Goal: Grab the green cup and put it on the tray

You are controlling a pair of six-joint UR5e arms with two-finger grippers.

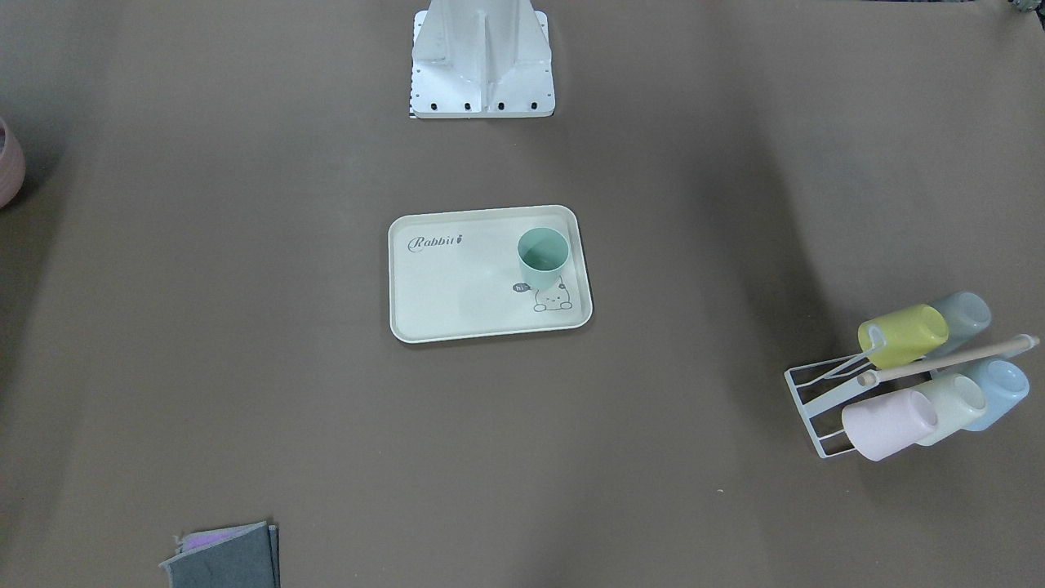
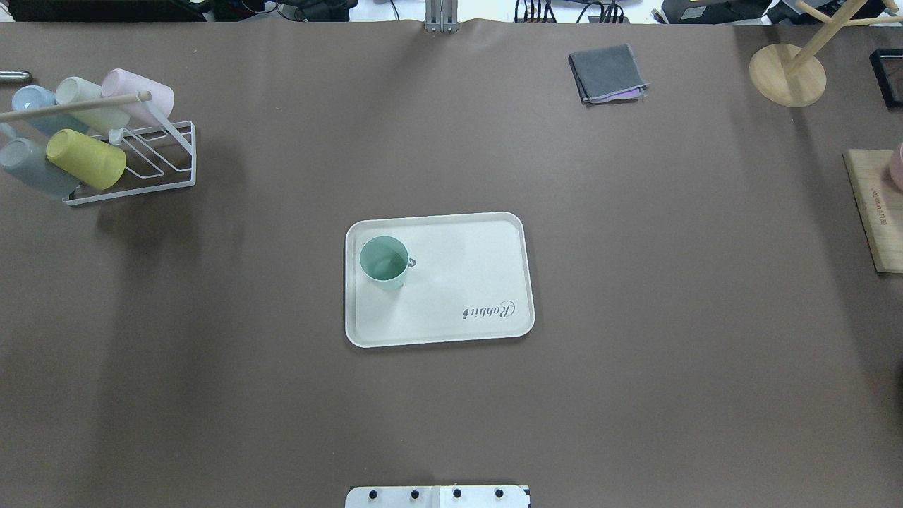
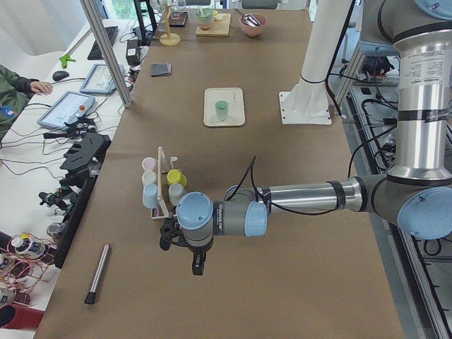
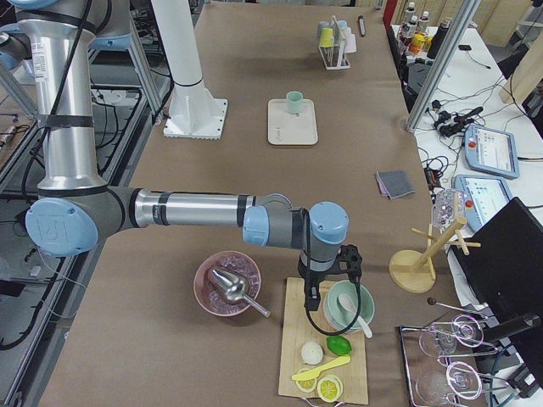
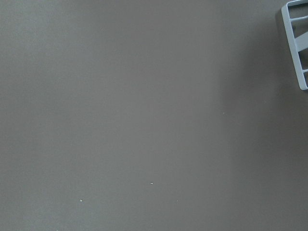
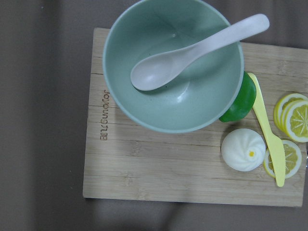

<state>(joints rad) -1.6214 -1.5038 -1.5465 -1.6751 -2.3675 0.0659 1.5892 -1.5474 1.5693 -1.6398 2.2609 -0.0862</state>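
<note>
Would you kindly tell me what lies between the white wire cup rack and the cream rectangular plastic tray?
Nothing: the overhead view shows only bare brown table cover between the white wire cup rack and the cream rectangular plastic tray.

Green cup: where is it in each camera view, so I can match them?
Exterior front-facing: green cup upright on the tray, right side, by the rabbit drawing.
Overhead exterior: green cup on the tray's left side.
Exterior left: green cup on the tray, upper centre.
Exterior right: green cup at the tray's far end, upper centre.
Left wrist-mounted: not in it.
Right wrist-mounted: not in it.
Shared landmark: the tray.
</note>
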